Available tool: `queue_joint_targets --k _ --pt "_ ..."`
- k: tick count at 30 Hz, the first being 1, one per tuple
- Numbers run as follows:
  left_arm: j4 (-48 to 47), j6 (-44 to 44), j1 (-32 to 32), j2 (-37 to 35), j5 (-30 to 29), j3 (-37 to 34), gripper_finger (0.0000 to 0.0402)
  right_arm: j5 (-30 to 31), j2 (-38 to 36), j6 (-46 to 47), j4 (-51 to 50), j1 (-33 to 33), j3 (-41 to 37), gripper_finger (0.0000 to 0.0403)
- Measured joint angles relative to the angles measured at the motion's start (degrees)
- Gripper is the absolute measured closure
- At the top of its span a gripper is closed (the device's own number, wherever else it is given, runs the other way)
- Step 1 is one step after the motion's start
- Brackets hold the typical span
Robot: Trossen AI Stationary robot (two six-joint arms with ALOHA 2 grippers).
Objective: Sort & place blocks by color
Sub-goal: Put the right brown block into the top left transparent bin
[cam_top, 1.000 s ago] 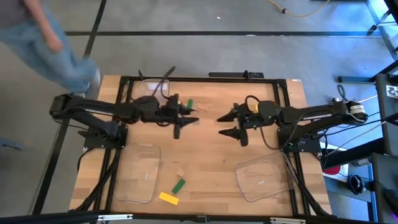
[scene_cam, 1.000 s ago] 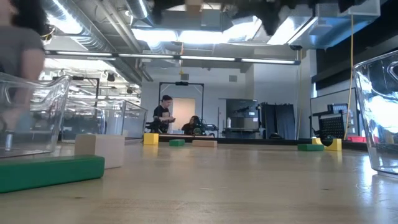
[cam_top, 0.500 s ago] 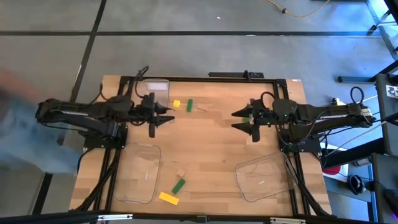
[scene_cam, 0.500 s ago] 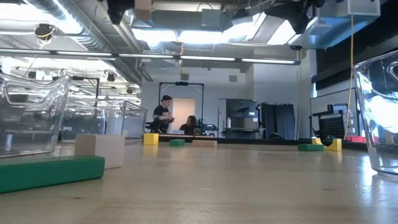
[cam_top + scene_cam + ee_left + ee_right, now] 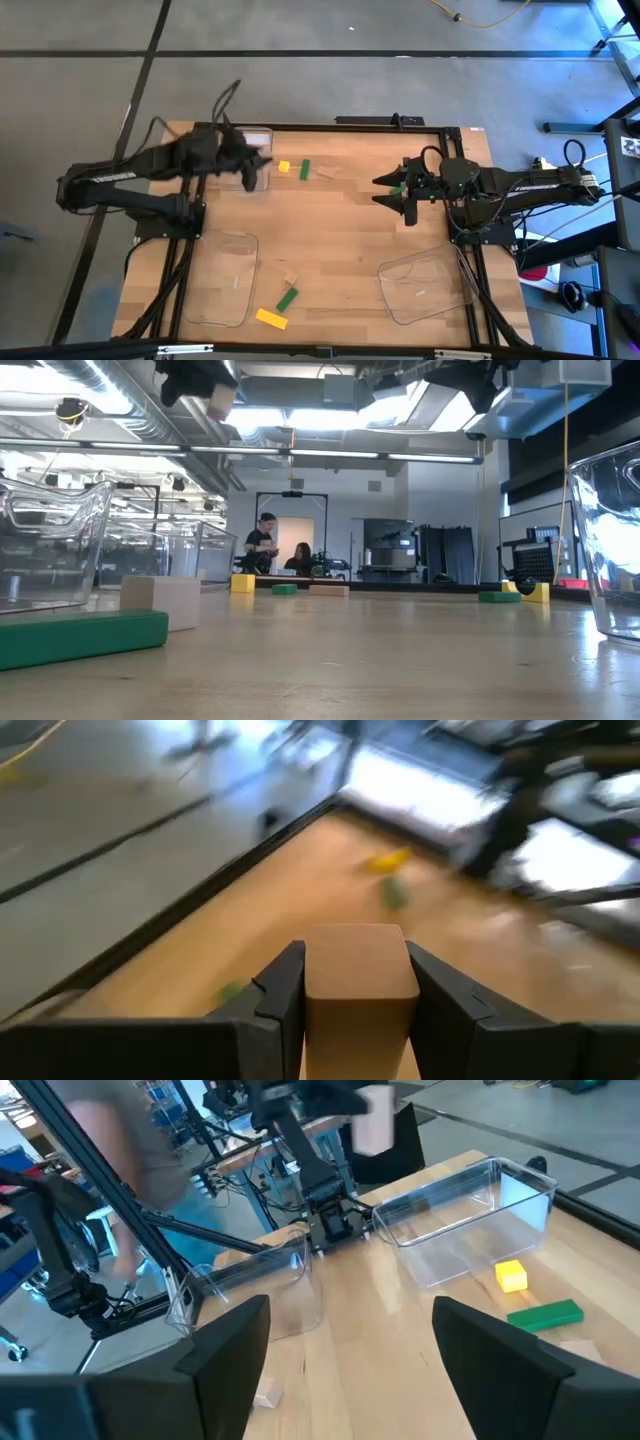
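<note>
My left gripper [image 5: 250,168] is shut on a tan block [image 5: 360,970] and hangs high over the near end of the clear tray [image 5: 250,140] at the table's far left. The right wrist view shows that block [image 5: 375,1120] above the tray [image 5: 470,1210]. My right gripper [image 5: 402,196] stands open and empty, raised over the table's right half. Yellow [image 5: 284,166], green [image 5: 305,169] and tan [image 5: 327,173] blocks lie flat at the far middle. Tan [image 5: 290,278], green [image 5: 288,298] and yellow [image 5: 271,319] blocks lie near the front. My left gripper pinches the tan block by two opposite sides [image 5: 312,982] between its two fingers. The block's free end [image 5: 360,942] sticks out past the fingertips. The fingers slant a little downward from the table's left. The block [image 5: 222,400] is lifted well clear of table and tray.
Two more clear trays lie at the near left [image 5: 225,275] and near right [image 5: 425,285]. A black frame [image 5: 330,127] runs round the tabletop. Bare wood lies between the two arms at the table's middle.
My left gripper has gone from the table's middle toward the left and far edges, staying about as high and tipping downward, to the far-left tray, with the tan block still held. My right gripper drew back toward the right edge, then kept still. A person walked out of view at left.
</note>
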Motion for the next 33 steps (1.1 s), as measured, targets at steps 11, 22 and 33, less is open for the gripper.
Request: queue_joint_targets --k 11,22,33 --pt "-32.62 23.3 26.52 23.62 16.24 18.29 0.0282 0.02 0.49 0.15 -1.15 -0.02 0.0 0.0122" --pt "-39.93 54.66 29.42 42.6 10.93 21.43 0.0282 0.02 1.68 0.2 -1.83 -0.02 -0.02 0.0122" --pt "-38.78 54.25 29.75 52.6 11.14 21.38 0.0283 0.04 3.25 0.22 -1.81 -0.02 -0.02 0.0122"
